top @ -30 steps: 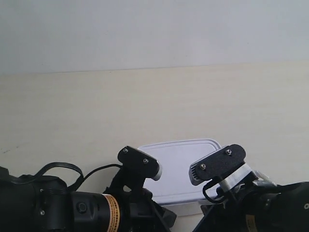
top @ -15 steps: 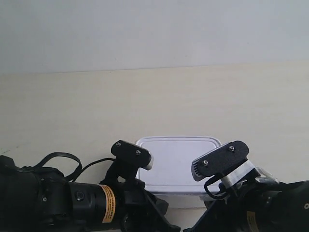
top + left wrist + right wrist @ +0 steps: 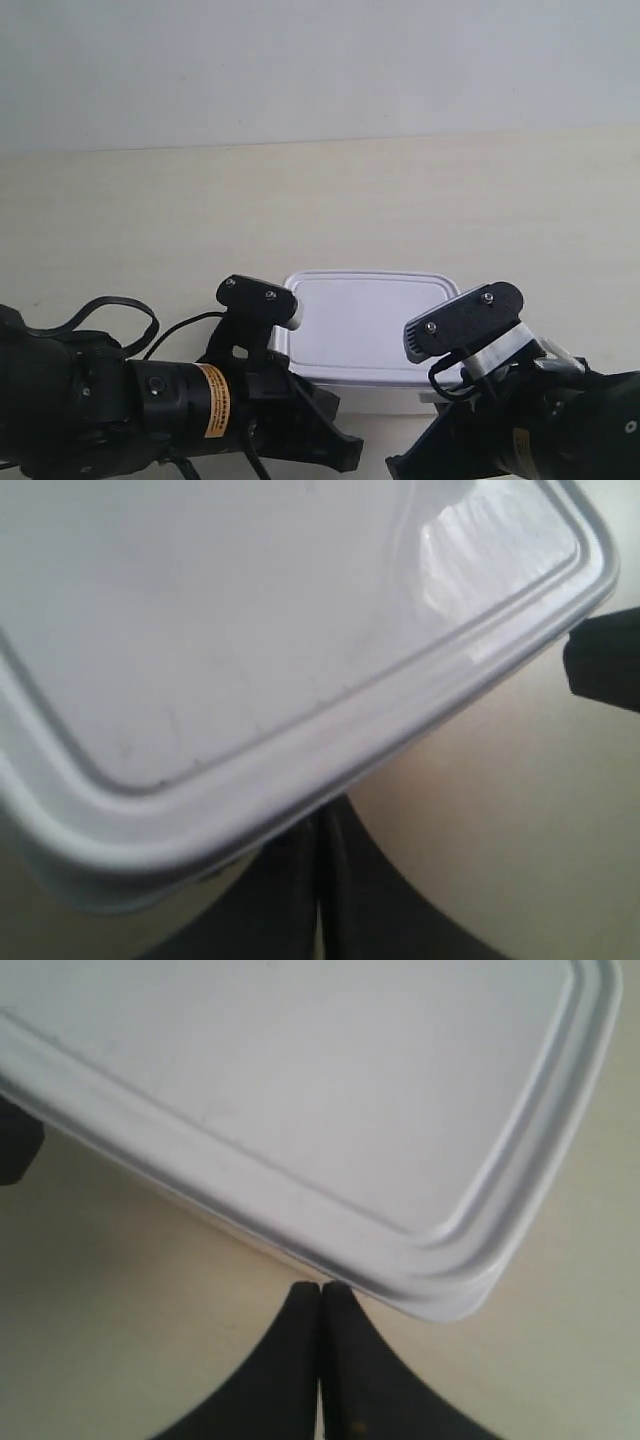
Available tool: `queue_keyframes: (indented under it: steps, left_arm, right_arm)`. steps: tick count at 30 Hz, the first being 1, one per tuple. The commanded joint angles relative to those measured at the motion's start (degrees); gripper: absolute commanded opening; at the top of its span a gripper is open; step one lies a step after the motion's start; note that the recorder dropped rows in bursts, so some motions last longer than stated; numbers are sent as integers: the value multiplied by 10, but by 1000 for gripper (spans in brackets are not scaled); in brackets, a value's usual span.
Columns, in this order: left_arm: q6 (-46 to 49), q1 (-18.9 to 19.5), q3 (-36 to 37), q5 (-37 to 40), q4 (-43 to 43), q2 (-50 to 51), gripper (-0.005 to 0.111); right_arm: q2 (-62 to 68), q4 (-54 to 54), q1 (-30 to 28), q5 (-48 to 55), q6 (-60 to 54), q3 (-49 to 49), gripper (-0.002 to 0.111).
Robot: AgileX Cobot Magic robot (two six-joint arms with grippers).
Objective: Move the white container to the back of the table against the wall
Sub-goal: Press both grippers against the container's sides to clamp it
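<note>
The white container (image 3: 365, 318) lies flat on the table (image 3: 320, 200) in the lower middle of the exterior view, lid on, with its long side running across the frame. It is well apart from the wall (image 3: 320, 70), which fills the upper third of the frame beyond the table's far edge. A broad band of bare tabletop lies between them. Two black arms enter from the bottom edge, one at each side of the container. The arm at the exterior view's left (image 3: 150, 410) has an orange label (image 3: 213, 413) round its barrel and a looped black cable (image 3: 110, 310), and it ends at the container's lower left corner. The arm at the exterior view's right (image 3: 540, 430) ends at the lower right corner. Each arm carries a small black block with two screws, one (image 3: 262, 300) overlapping the container's left end in the frame and the other (image 3: 465, 320) its right end. In the left wrist view the left gripper (image 3: 320, 820) has its two black fingers pressed together with only a hairline seam between them, clasping nothing. Its tips sit partly tucked beneath the rim of the white container (image 3: 250, 630) near a rounded corner. In the right wrist view the right gripper (image 3: 320, 1290) is likewise closed tight and empty. Its joined tips are right at the lower edge of the white container (image 3: 300, 1090) beside another rounded corner, though actual contact cannot be told.
</note>
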Motion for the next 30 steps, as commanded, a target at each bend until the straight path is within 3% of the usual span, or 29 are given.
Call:
queue_keyframes:
  steps: [1,30]
  left_arm:
    - [2,7,-12,-9,-6,0,0]
    - [25,71,-62,49,-3,0,0]
  right_arm:
    - [31,2,1,17,-2,-21,0]
    - [90,85,0,134,-117,-103,0]
